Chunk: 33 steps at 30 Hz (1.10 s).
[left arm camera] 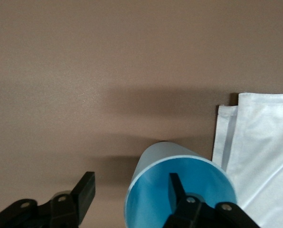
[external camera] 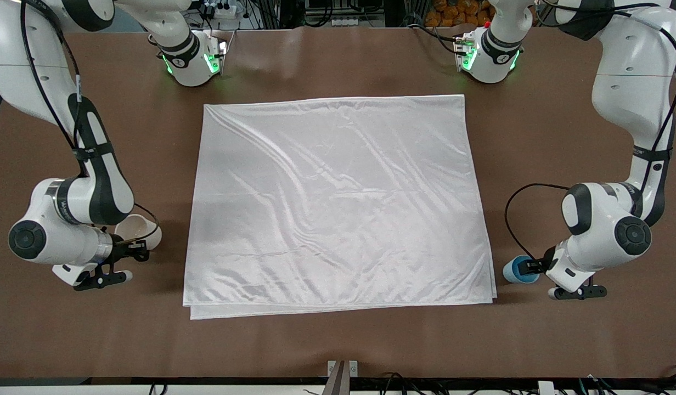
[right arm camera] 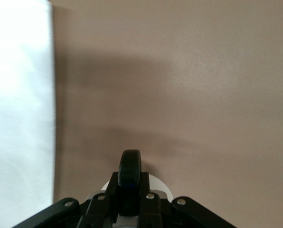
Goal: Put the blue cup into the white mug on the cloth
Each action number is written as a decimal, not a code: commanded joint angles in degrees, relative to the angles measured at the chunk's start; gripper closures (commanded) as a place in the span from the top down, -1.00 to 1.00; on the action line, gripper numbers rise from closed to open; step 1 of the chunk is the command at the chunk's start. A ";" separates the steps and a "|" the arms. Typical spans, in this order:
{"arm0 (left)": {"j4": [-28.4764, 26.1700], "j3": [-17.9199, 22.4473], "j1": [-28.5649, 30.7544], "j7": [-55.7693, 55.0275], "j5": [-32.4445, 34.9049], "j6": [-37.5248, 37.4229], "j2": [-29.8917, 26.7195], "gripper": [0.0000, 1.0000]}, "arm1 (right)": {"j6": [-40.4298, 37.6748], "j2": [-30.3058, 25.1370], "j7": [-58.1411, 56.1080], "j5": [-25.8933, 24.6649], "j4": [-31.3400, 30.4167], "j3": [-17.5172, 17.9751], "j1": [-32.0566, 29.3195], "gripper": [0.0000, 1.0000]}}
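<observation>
Cloth: a large shiny white sheet spread flat in the middle of the brown table, nothing on it yet
Blue cup: lies on its side on bare table just beside the cloth's edge, at the left arm's end
Left gripper: low at the cup, fingers spread, one inside the rim and one outside, not yet pinching
White mug: on bare table near the cloth, at the right arm's end
Right gripper: fingers pressed together on the mug
Step in hand: both arms are taking hold, by my reading
Next move: finish the pinch on the cup wall, set the mug upright on the cloth
</observation>
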 commanded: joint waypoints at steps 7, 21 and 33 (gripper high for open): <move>-0.04 0.26 -0.40 -0.46 1.45 1.37 0.42 -0.08 | -3.62 -3.79 6.85 -0.01 0.39 0.43 4.16 -1.00; -0.04 0.26 -0.49 -0.37 1.88 1.73 0.69 -0.93 | -3.53 -3.44 27.77 3.06 3.64 0.34 16.11 -1.00; 0.22 0.18 -0.40 -0.37 3.03 1.73 0.42 -1.00 | -2.92 -2.91 37.09 3.94 4.78 0.43 23.05 -1.00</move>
